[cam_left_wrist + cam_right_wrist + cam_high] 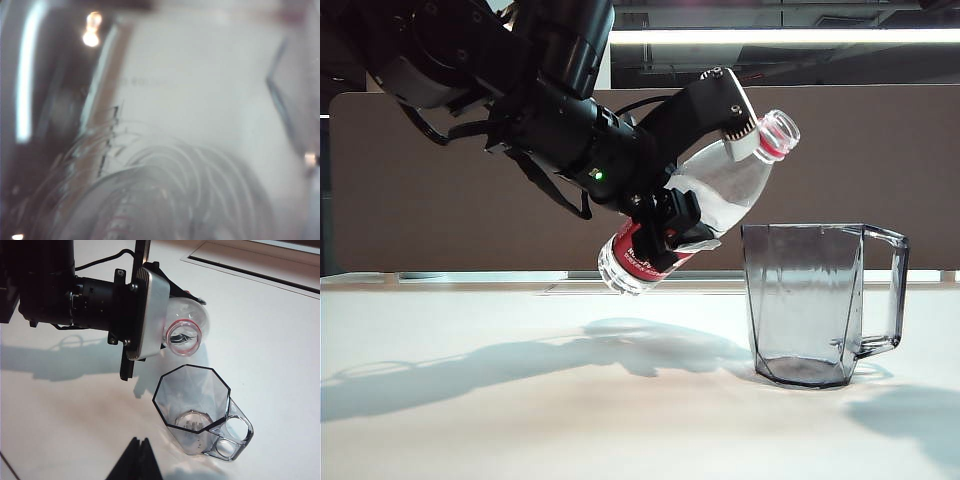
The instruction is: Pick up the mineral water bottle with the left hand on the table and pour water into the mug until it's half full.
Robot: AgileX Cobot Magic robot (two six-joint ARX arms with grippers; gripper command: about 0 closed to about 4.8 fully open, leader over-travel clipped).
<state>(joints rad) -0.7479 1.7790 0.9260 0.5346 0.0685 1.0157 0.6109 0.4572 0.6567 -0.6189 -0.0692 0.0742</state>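
Note:
My left gripper [705, 170] is shut on the mineral water bottle [720, 195] and holds it in the air, tilted, with the base low and the open red-ringed mouth [779, 131] up beside the mug's rim. The smoky-grey mug [810, 300] stands upright on the white table [470, 420], handle away from the bottle, and looks empty. In the right wrist view the bottle mouth [184, 335] hangs just off the mug's rim [192, 405], next to the left gripper's silver plate [148, 310]. The left wrist view is a blur filled by the bottle [165, 190]. My right gripper [138, 452] is shut, empty, away from the mug.
A brown partition wall [440, 180] runs along the table's far edge. A recessed slot [250, 270] crosses the tabletop beyond the mug. The left arm's shadow [520, 360] lies on the table under the bottle.

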